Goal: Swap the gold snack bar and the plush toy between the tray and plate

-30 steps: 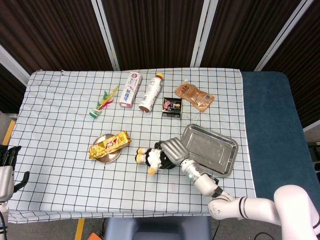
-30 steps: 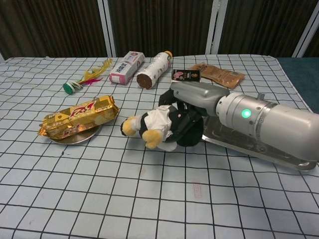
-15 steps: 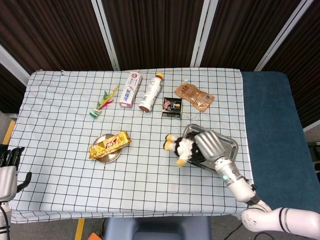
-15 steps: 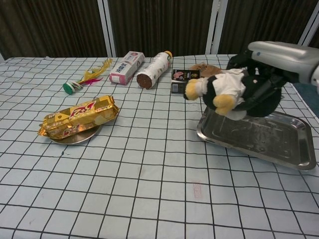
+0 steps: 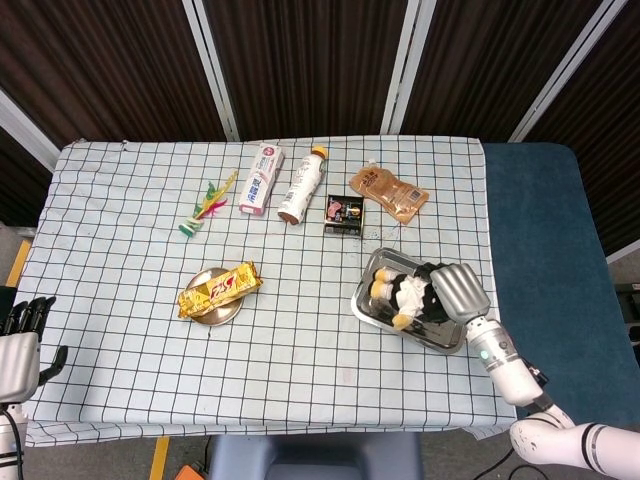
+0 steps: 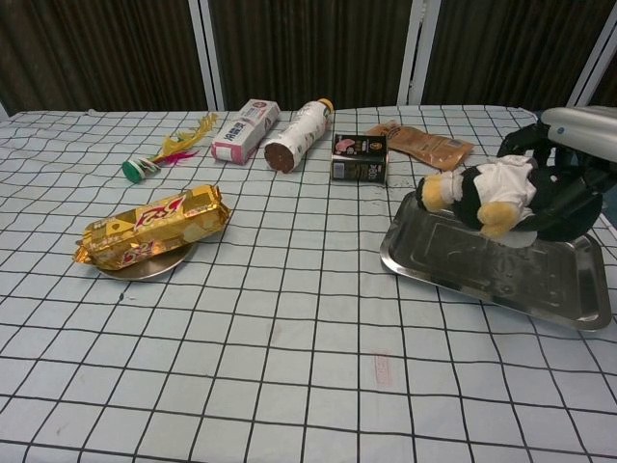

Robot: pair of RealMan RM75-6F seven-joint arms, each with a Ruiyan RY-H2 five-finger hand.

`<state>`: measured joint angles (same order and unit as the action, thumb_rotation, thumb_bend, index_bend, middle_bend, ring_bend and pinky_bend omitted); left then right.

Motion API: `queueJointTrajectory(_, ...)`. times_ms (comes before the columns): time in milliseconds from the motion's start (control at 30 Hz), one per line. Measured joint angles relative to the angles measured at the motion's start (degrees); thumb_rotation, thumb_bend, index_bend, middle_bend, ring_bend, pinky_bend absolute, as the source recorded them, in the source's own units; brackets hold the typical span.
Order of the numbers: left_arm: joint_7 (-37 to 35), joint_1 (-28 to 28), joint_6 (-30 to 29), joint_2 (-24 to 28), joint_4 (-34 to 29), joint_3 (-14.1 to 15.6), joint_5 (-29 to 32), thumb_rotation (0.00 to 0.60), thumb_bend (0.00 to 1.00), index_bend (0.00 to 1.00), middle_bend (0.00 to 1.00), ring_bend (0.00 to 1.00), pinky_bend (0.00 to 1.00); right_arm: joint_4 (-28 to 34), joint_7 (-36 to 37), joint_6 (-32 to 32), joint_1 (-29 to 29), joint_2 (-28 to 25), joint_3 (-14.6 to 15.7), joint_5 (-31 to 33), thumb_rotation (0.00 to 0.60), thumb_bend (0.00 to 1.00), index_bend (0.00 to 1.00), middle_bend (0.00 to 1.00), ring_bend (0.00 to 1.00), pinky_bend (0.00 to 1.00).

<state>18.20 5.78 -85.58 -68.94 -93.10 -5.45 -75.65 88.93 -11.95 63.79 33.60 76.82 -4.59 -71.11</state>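
Plush toy (image 5: pixel 403 296) is lying over the metal tray (image 5: pixel 376 312), the right hand (image 5: pixel 452 292) gripping it from the right. Gold snack bar (image 5: pixel 219 288) is sitting on the plate (image 5: pixel 214 318) well left. Left hand (image 5: pixel 22 325) is hanging open off the tabletop (image 5: pixel 300 370).

Print shows on the gold snack bar (image 6: pixel 152 225), the white carton (image 6: pixel 245 129) and the small dark box (image 6: pixel 359 157), but none of it is clear enough to read.
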Motion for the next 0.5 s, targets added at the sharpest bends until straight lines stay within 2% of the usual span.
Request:
queueJointTrajectory(33, -0.09, -0.01, 0.04, 0.04, -0.04, -0.01, 0.01, 0.600, 0.36, 0.13, 0.14, 0.10, 0.26, 0.46, -0.35, 0.12, -0.25, -0.28, 0.10, 0.04, 0.600, 0.31, 0.55, 0.42, 0.39, 0.53)
queueJointTrajectory(167, 0.04, 0.06, 0.32, 0.05, -0.10, 0.02, 0.07, 0.600, 0.36, 0.13, 0.14, 0.10, 0.26, 3.86, -2.39, -0.05, -1.23, -2.23, 0.62, 1.37, 0.600, 0.15, 0.18, 0.16, 0.19, 0.36)
queueJointTrajectory(233, 0.21, 0.12, 0.43, -0.03, -0.12, 0.07, 0.03, 0.600, 0.36, 0.13, 0.14, 0.10, 0.26, 6.06, -3.70, -0.29, -1.74, -3.58, 0.93, 2.24, 0.600, 0.10, 0.06, 0.07, 0.10, 0.27)
queueJointTrajectory(333, 0.61, 0.21, 0.59, -0.20, -0.08, 0.19, -0.08, 0.600, 0.36, 0.13, 0.14, 0.10, 0.26, 7.95, -4.51, -1.05, -2.40, -5.48, 1.51, 2.64, 0.600, 0.07, 0.00, 0.00, 0.01, 0.16)
queueJointTrajectory(433, 0.93, 0.33, 0.90, -0.36, -0.06, 0.28, -0.05, 0.600, 0.36, 0.13, 0.14, 0.10, 0.26, 8.33, -3.75, -1.61, -2.76, -6.27, 1.81, 2.05, 0.600, 0.06, 0.00, 0.00, 0.00, 0.06)
queueJointTrajectory(500, 0.98, 0.38, 1.00, -0.40, -0.07, 0.30, -0.02, 0.600, 0.36, 0.13, 0.14, 0.10, 0.26, 8.41, -2.60, -1.79, -3.02, -6.69, 1.91, 1.33, 0.600, 0.05, 0.00, 0.00, 0.00, 0.02)
